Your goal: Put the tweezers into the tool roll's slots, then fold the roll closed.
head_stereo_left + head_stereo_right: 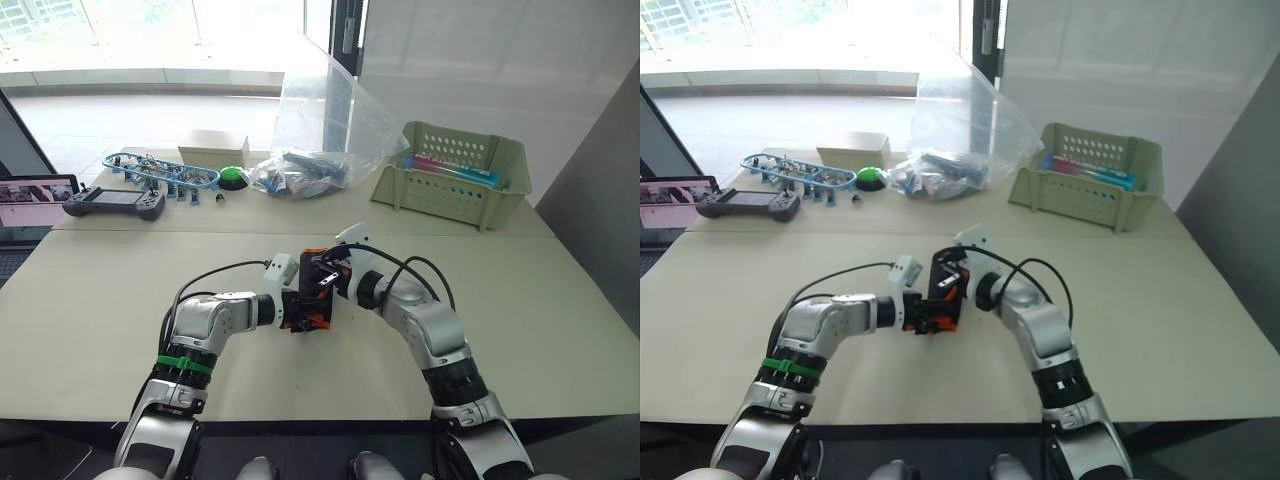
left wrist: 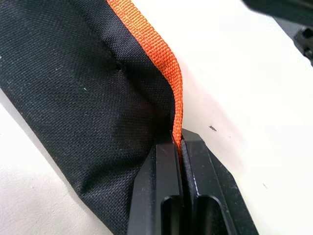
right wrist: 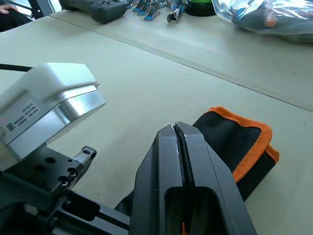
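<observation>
Tool roll [image 1: 310, 300] sits mid-table [image 1: 90, 330], folded into a compact black bundle with orange edging, held between both grippers. Left gripper [image 2: 178, 147] has its jaws pinched tight on the roll's orange edge strip, black fabric bunched beside the fingers. Right gripper [image 3: 178, 132] is pressed together at the tips with a bit of orange showing low between the fingers, so it looks clamped on the roll too; the folded end of the roll lies on the table just beyond that gripper. No tweezers or slots can be made out, since the inner face is folded away. Far side of the table: a green basket [image 1: 455, 170] at the right, perforated walls, holding long flat packs in blue and pink lying across its bottom. Next to it, toward the middle, a clear bag [image 1: 320, 140] stands puffed up, with dark and blue items heaped at its base, too jumbled to tell apart. Left of the bag is a green dome-shaped thing [image 1: 234, 177], behind it a small beige box [image 1: 213, 150], lid shut, contents hidden. Further left a blue frame [image 1: 155, 170] with small blue clips around it, then a dark handheld controller [image 1: 113, 204]. A laptop [image 1: 35, 200] with a lit screen is at the table's far left edge.
</observation>
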